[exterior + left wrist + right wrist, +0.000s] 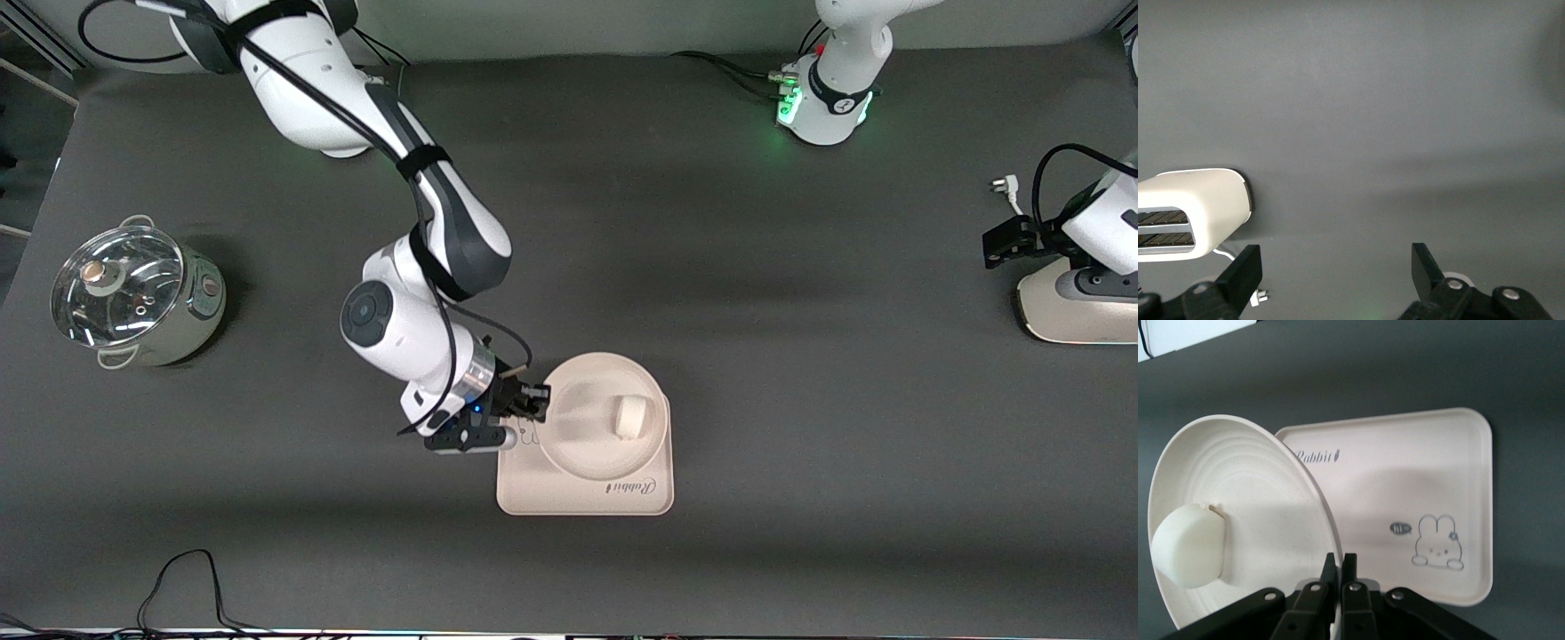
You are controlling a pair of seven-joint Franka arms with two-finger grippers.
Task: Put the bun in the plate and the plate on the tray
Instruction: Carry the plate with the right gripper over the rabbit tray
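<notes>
A dark grey table (711,267) holds 1 tray, 1 plate, 1 bun, 1 pot and 1 toaster, with 2 robot arms over it.

Nearest the front camera lies the tray (584,493), a pale pinkish rectangle with rounded corners. It carries cursive "Rabbit" lettering and a small rabbit drawing.

The plate (587,444) is round and cream, and it sits over the tray. In the right wrist view it is tilted, with 1 edge lifted above the tray. Its farthest rim reaches past the tray's edge in the front view.

The bun (630,416) is a small off-white lump. It rests inside the plate, against the side toward the left arm's end of the table.

The right gripper (539,402) is at the plate's rim on the side toward the right arm's end. Its 2 fingers (1330,577) are pinched almost together on that rim, holding the plate.

Farther from the camera, at the right arm's end, stands the pot (138,298). It is cream, with a glass lid.

At the left arm's end sits the toaster (1080,307), cream with 2 slots seen in the left wrist view.

The left arm waits there. The left gripper (1338,273) hangs above bare table beside the toaster. Its fingers are spread wide and hold nothing.
</notes>
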